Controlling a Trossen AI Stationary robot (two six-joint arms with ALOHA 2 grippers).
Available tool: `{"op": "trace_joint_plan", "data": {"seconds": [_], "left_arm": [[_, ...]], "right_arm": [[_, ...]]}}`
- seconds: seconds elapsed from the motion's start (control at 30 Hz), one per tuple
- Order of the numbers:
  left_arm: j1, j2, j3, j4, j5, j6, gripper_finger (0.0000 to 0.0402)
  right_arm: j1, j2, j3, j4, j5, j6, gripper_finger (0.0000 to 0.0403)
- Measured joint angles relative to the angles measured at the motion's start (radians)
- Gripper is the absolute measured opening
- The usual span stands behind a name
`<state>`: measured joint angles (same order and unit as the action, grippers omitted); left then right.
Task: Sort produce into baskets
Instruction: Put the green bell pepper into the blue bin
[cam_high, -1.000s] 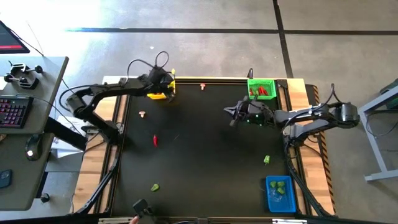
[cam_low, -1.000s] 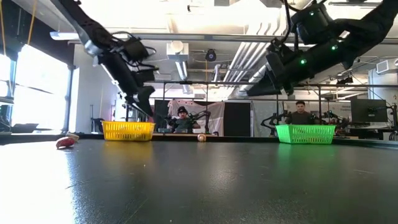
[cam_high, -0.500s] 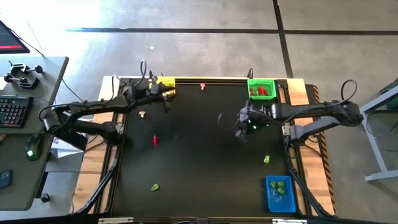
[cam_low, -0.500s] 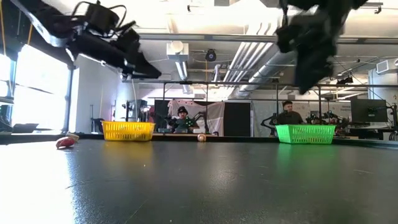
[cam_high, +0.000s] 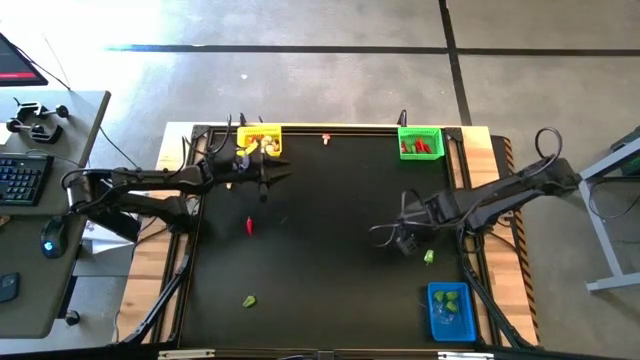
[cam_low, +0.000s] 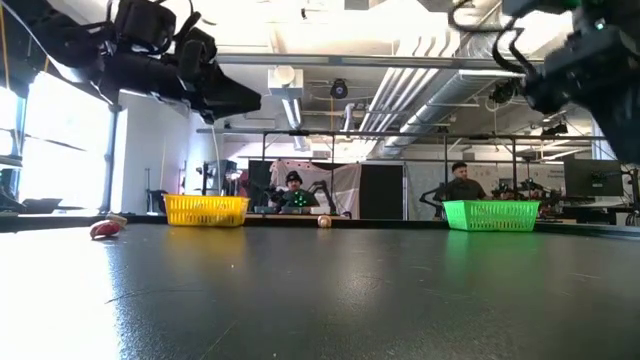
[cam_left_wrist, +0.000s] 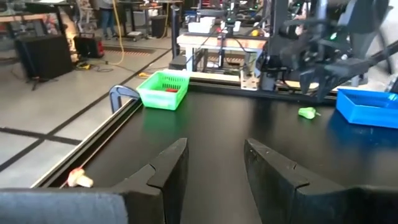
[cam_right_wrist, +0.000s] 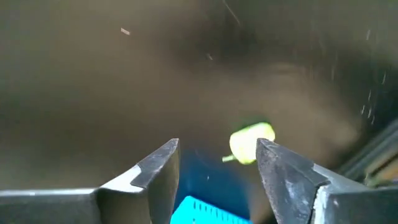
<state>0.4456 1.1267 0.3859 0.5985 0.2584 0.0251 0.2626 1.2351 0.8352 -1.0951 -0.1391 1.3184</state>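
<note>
Three baskets stand on the black table: a yellow basket (cam_high: 258, 140) at the far left with cream pieces in it, a green basket (cam_high: 420, 142) at the far right with red pieces, and a blue basket (cam_high: 450, 310) at the near right with green pieces. Loose produce lies about: a red chilli (cam_high: 249, 226), a green chunk (cam_high: 248, 300), a cream bulb (cam_high: 326, 138), and a green chunk (cam_right_wrist: 251, 143) by the right edge. My left gripper (cam_high: 272, 180) hangs open and holds nothing, just nearer than the yellow basket. My right gripper (cam_right_wrist: 216, 163) is open above the table, close to the right-hand green chunk (cam_high: 429, 257).
A raised black rim (cam_high: 330, 128) frames the table. Wooden boards (cam_high: 495, 150) flank the mat. A desk with a keyboard (cam_high: 20, 180) stands off to the left. People sit in the room behind the table (cam_low: 292, 190). The mat's middle (cam_high: 330, 220) is bare.
My right gripper has swung from beside the green basket toward the table's near edge and come down close to the green chunk near the right edge. My left gripper has drawn away from over the yellow basket toward the near edge.
</note>
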Motion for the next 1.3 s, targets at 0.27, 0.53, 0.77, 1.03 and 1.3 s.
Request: {"op": "trace_joint_plan", "data": {"seconds": [0.27,0.53,0.77,1.03,1.3], "left_arm": [[-0.031,0.0,0.0,-0.001,0.0,0.003,0.0142],[-0.031,0.0,0.0,-0.002,-0.002,0.021,0.0142],[-0.031,0.0,0.0,-0.006,-0.004,0.032,0.0142],[-0.03,0.001,0.001,-0.034,-0.008,0.032,0.0142],[-0.03,0.001,0.001,-0.034,-0.01,0.032,0.0142]], "right_arm": [[0.015,0.063,-0.091,0.012,-0.153,0.194,0.0202],[0.014,0.105,-0.178,0.152,-0.172,0.323,0.0202],[0.014,0.118,-0.241,0.222,-0.181,0.38,0.0201],[0.014,0.118,-0.254,0.237,-0.169,0.308,0.0134],[0.015,0.115,-0.126,0.18,-0.107,0.139,0.0017]]}}
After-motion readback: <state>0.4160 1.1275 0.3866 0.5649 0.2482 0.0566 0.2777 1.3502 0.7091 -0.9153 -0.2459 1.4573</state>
